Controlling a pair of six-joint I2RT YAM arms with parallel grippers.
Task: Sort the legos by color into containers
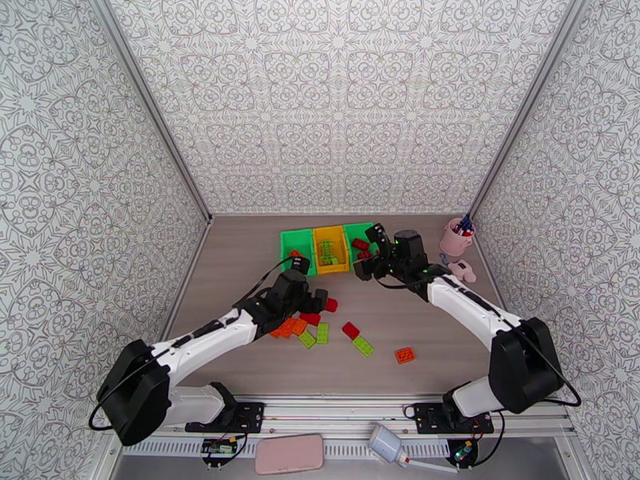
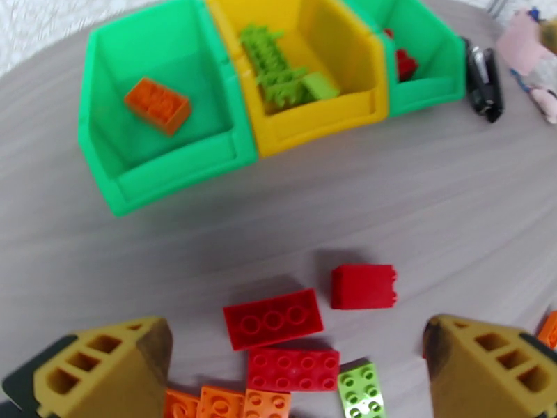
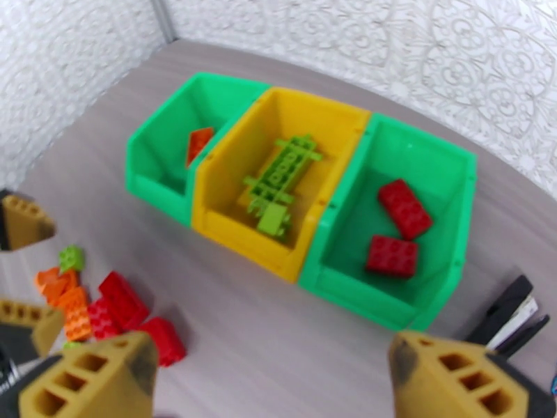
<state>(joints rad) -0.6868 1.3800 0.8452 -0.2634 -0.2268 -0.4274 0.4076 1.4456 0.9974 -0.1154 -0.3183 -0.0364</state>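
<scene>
Left hand (image 2: 292, 346): held apart, empty, over red legos (image 2: 273, 318) crowded close on the table (image 2: 418, 203), bins (image 2: 320, 123) beyond. Right hand (image 3: 271, 364): held apart, empty, near the bins. Two may be clamped at once, or neighbours knocked aside.

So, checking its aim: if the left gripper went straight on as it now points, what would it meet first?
Likely the pair of flat red legos centred ahead of the open left gripper; depth unclear.

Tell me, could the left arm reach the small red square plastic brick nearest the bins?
Probably yes. The left gripper hangs open just short of the small red square plastic brick, which lies apart from its neighbours, with bare grey table in between.
</scene>
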